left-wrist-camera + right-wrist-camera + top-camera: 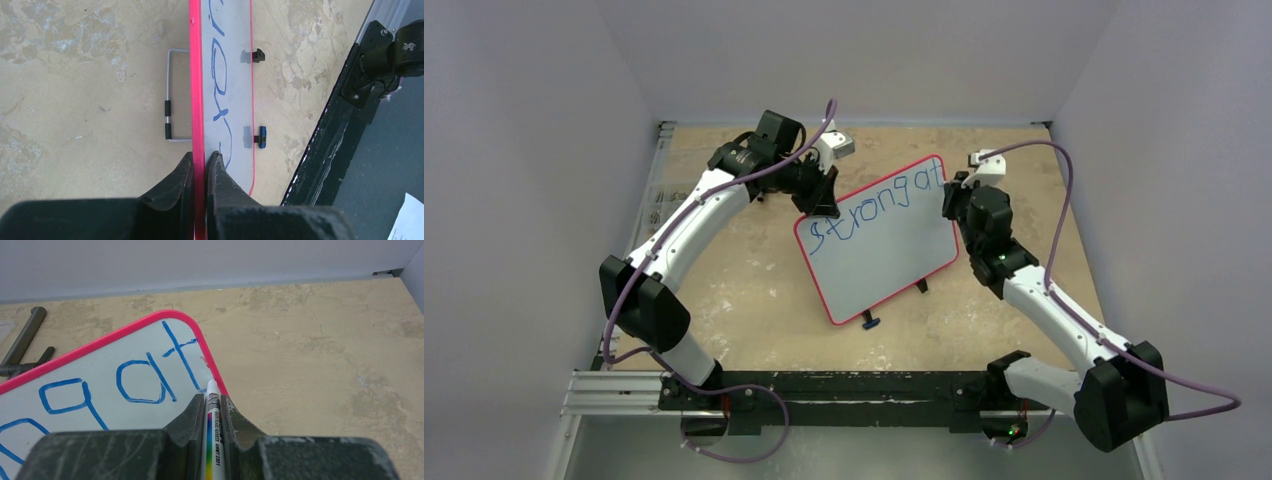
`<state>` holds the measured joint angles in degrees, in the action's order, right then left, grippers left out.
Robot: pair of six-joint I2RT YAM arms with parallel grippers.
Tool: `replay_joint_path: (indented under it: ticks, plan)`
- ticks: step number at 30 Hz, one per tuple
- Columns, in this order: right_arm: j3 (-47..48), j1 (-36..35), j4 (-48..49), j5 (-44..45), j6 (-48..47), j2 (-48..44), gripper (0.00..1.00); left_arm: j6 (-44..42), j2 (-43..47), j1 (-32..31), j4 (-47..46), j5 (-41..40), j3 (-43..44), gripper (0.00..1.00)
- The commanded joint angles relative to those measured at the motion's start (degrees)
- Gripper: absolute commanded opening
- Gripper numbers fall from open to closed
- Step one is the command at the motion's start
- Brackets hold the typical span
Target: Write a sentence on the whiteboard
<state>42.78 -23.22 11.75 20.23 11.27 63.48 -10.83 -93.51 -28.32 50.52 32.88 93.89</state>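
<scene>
Robotics lab test cell. Plain pale walls [524,150] box in three sides of a tan, mottled, scuffed worktop [754,300]. Two white-and-black jointed arms, left arm [694,215] and right arm [1054,310], are mounted on a black base bar [844,388] at the near edge. An aluminium extrusion rail [614,390] runs beside the bar. Purple cables [1070,190] loop loosely along both arms. The camera views come from overhead and from each wrist.

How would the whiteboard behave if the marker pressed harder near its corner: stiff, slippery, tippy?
Probably stiff: the whiteboard runs straight out from the left gripper, shut on its frame alone. Likely tippy unheld, given small feet and a thin wire stand. Its glossy face looks slippery, so the marker may skate.
</scene>
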Motion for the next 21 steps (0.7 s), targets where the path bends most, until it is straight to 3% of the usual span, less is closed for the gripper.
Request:
replay_joint_path:
  ticks: [1, 8, 21]
  plan:
    - [3.1, -0.1, 0.0, -1.5, -0.2, -0.7, 0.0, -7.5, -0.4, -1.1, 2.4, -6.7, -0.7, 0.0]
    - [3.0, 0.0, -5.2, -1.6, 1.0, -8.5, 0.0, -7.3, -0.6, -1.1, 2.4, -6.3, -0.5, 0.0]
    - [0.6, -0.1, -10.4, -12.2, 4.7, -17.3, 0.0, -6.6, 0.2, -1.1, 1.9, -6.8, -1.0, 0.0]
